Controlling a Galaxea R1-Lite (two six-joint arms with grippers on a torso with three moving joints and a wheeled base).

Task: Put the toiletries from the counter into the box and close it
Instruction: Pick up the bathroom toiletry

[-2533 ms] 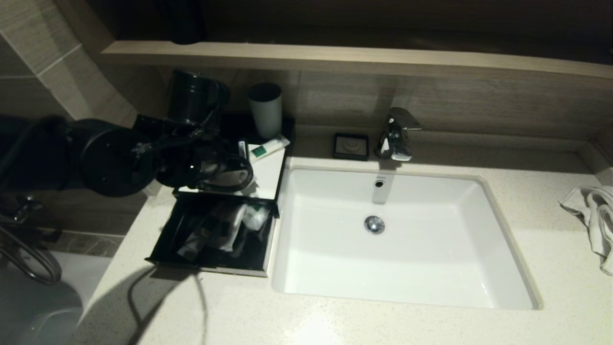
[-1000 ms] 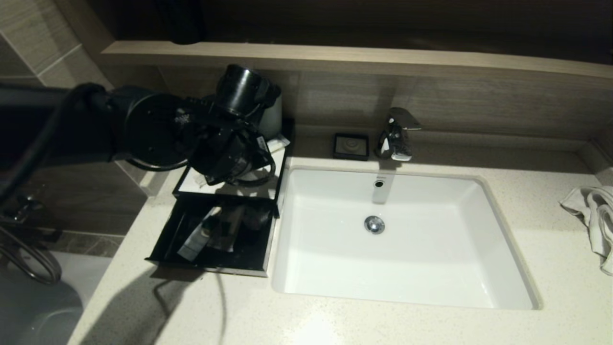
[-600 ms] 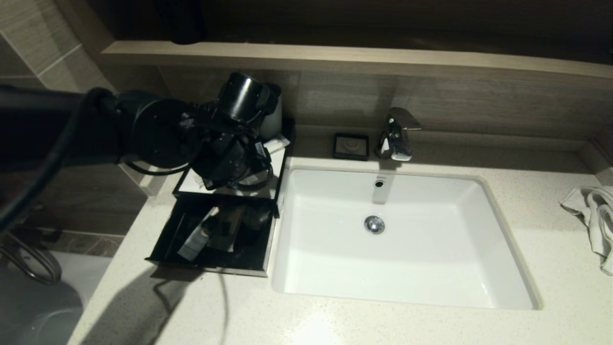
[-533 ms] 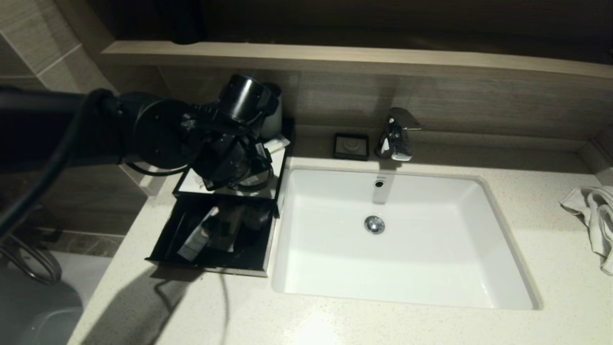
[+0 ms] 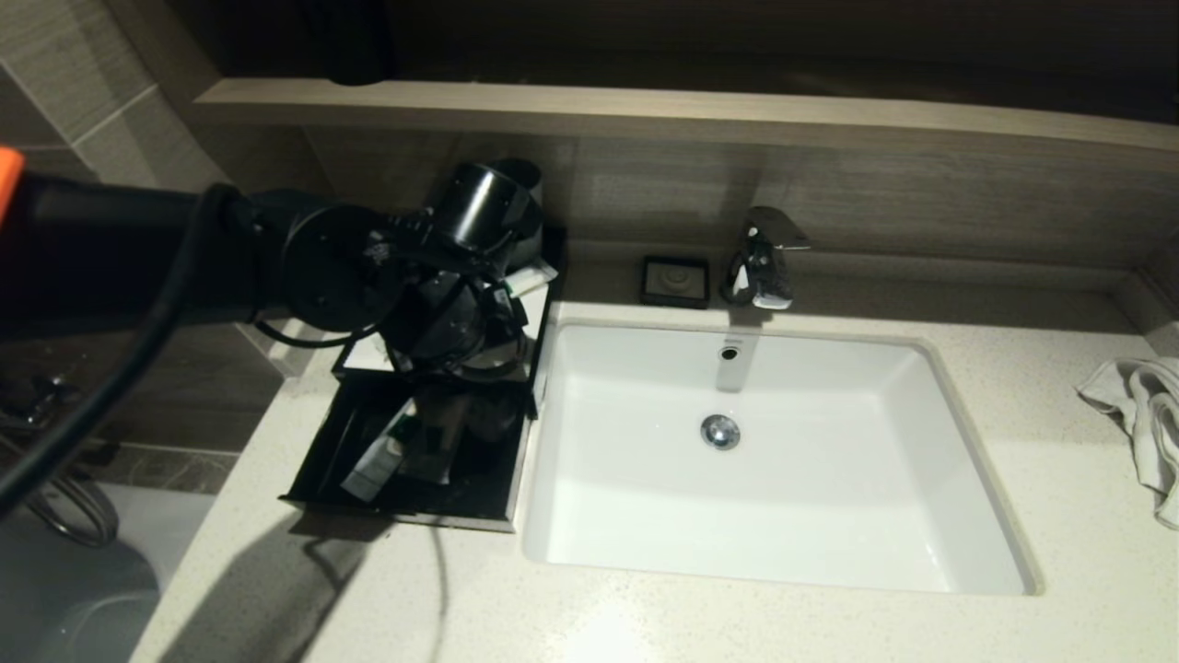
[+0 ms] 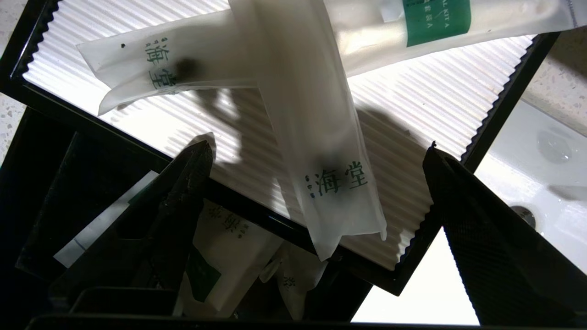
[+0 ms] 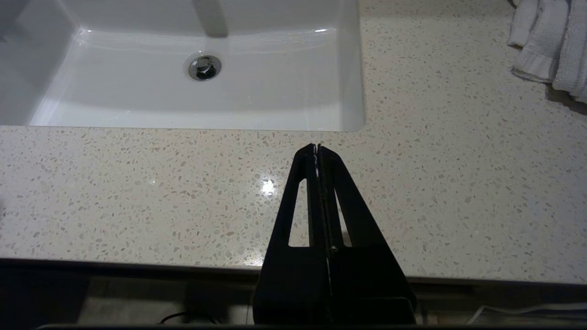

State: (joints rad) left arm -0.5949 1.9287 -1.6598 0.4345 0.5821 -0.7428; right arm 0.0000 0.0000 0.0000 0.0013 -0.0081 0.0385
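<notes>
- The bench, cream and speckled, fills the lower half of the head view; its widest bare stretch runs along the bottom of the frame, in front of the basin.
- The box sits at centre left, its right edge just beside the basin's left rim, its back near the wall.
- Its drawer is pulled out toward the lower left, ending short of the bench's front edge; several toiletries lie inside it.
- On the box's ribbed white top panel, two long slim packets lie crossed: one packet lies over the other, and its tip overhangs the panel's edge above the drawer.
- The left hand hangs over that front edge of the panel, fingers spread wide on either side of the overhanging packet, touching nothing.
- The left arm reaches in from the left edge of the head view, level, its wrist bent down over the box and hiding most of a cup behind it.
- The right hand is pressed closed and empty, well above bare bench in front of the basin's corner.
- A towel lies at the right edge, a soap dish and tap at the back.
</notes>
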